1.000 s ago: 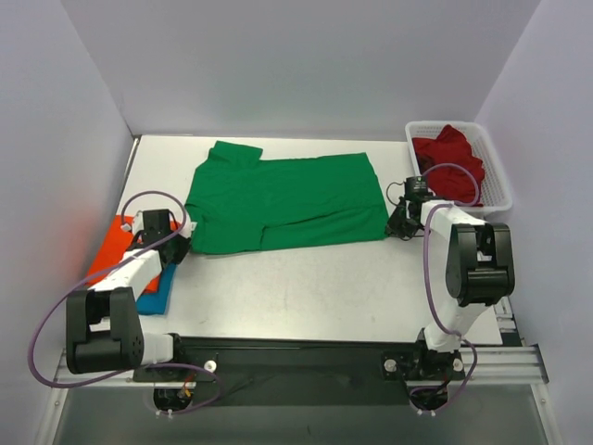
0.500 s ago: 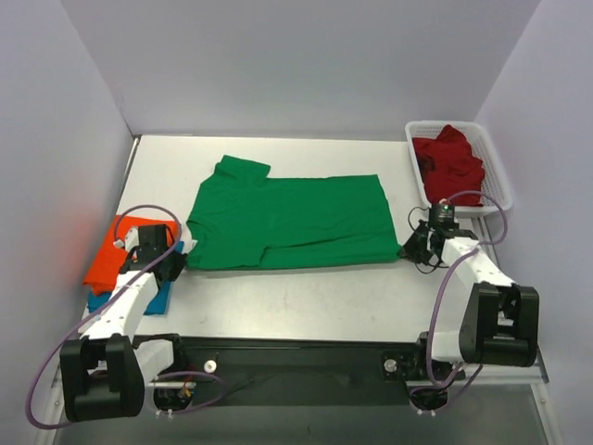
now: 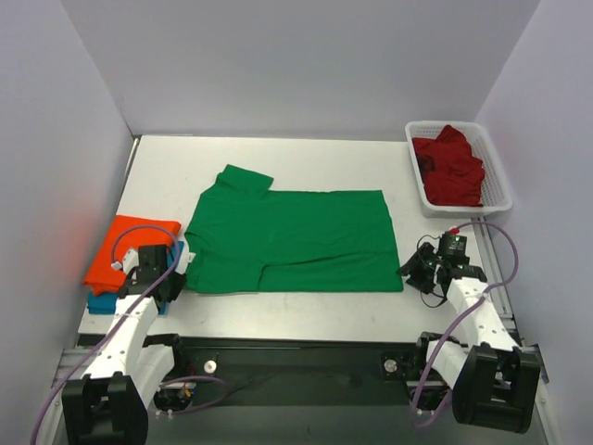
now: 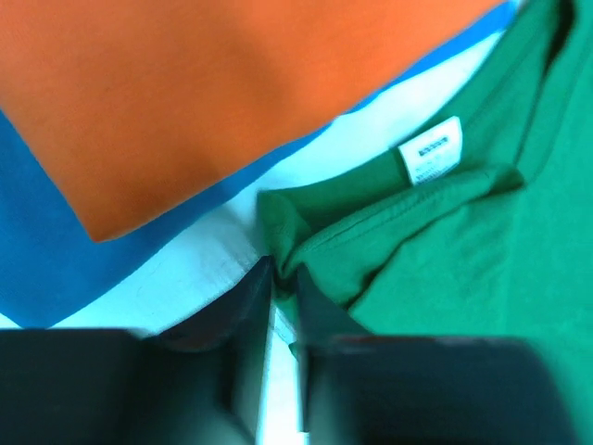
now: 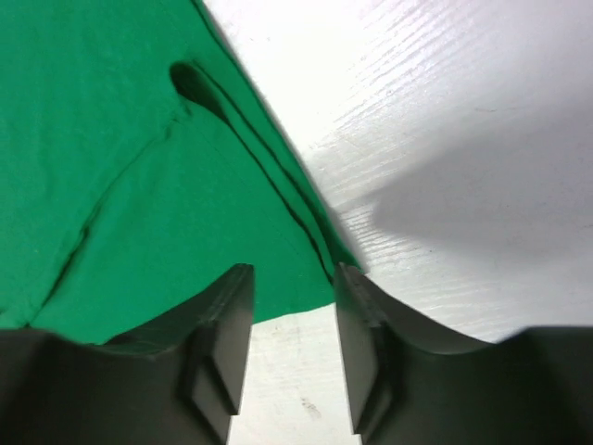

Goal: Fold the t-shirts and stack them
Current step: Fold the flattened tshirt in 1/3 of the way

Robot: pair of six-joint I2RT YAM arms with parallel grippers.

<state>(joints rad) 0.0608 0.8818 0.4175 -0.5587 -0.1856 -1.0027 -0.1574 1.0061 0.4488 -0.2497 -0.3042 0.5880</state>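
The bright green t-shirt lies spread flat in the middle of the table, collar to the left. My left gripper sits at its left edge. In the left wrist view the jaws stand a narrow gap apart, with the bunched green collar edge at their tips and table showing between them. My right gripper is open at the shirt's near right corner, which lies loose between the fingertips. The orange t-shirt rests folded on the blue one at the left. The dark red t-shirt is heaped in the basket.
The white mesh basket stands at the back right corner. Grey walls close in the table on the left, back and right. The folded stack lies close beside my left gripper, near the table's left edge.
Both arms have drawn back toward the near edge, dragging the green t-shirt nearer and flatter. Both grippers, shut on its edges before, now stand parted with the cloth lying loose.
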